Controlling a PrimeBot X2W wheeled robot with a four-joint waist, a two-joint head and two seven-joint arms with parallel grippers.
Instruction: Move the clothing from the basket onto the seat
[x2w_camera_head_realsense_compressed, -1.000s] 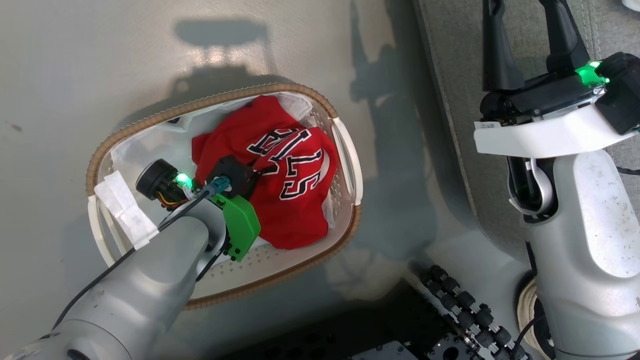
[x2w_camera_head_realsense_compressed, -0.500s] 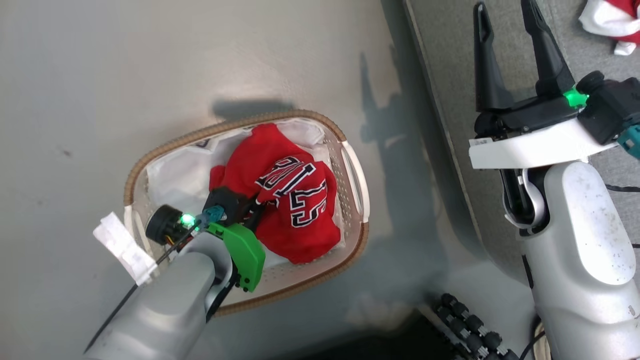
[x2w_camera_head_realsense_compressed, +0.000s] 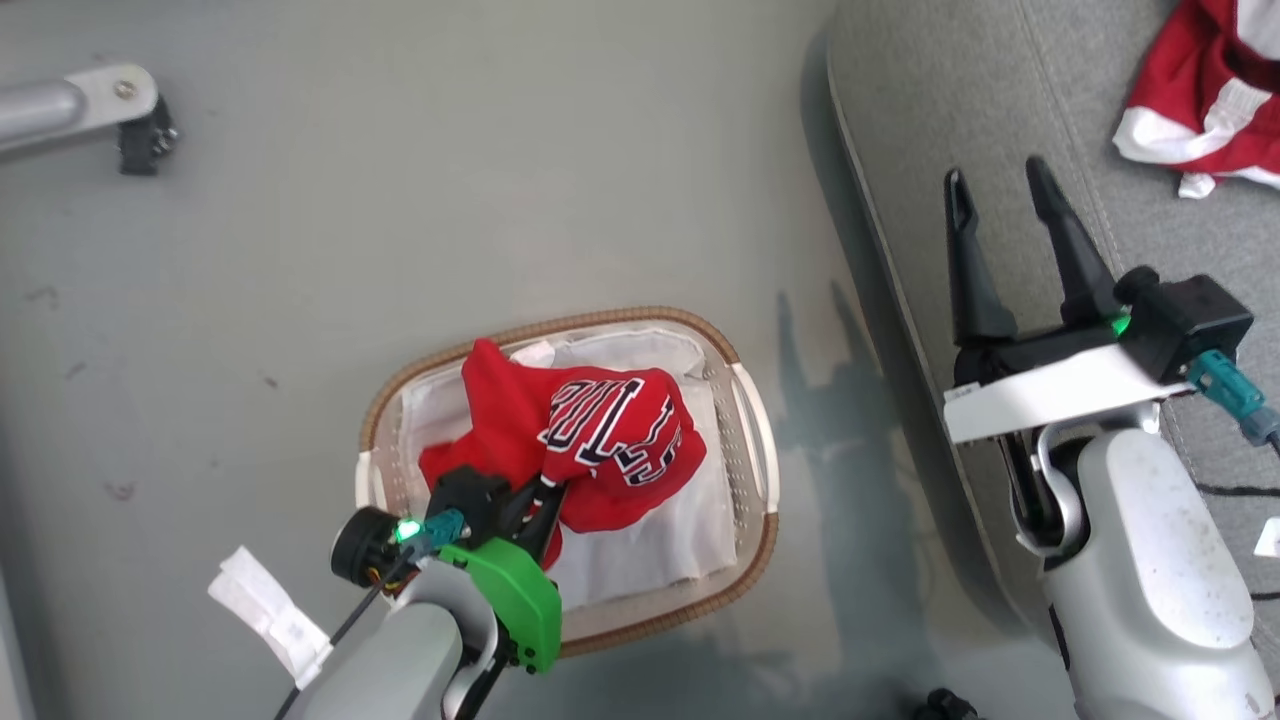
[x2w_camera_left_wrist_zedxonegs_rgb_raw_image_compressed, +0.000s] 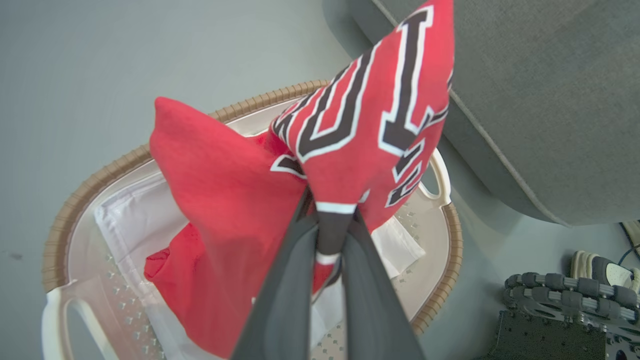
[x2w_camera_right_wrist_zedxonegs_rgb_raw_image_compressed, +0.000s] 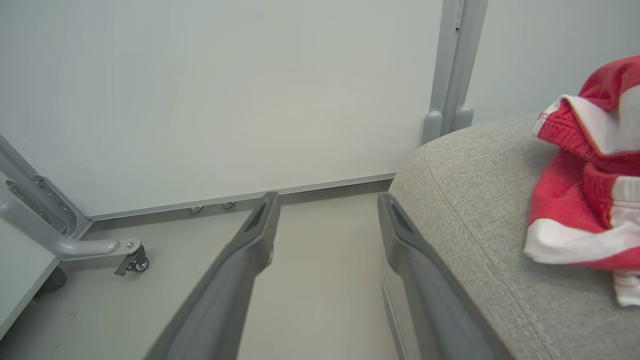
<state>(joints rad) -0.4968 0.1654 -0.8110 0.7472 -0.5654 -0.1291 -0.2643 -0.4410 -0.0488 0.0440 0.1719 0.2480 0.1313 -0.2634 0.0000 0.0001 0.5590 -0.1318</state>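
Red basketball jersey with black-and-white lettering (x2w_camera_head_realsense_compressed: 610, 440) hangs bunched over oval white perforated basket with brown woven rim (x2w_camera_head_realsense_compressed: 620, 314), one fold clamped tight in left gripper (x2w_camera_head_realsense_compressed: 545, 490). Lower folds reach plain white sheet (x2w_camera_head_realsense_compressed: 660, 540) inside. Right gripper (x2w_camera_head_realsense_compressed: 998, 175) spread wide, empty, over large grey woven sofa cushion (x2w_camera_head_realsense_compressed: 930, 120), where smaller red white-striped garment (x2w_camera_head_realsense_compressed: 1200, 100) lies.

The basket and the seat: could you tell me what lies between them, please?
In the head view, just bare grey floor, shadowed, lies between the basket and the seat.
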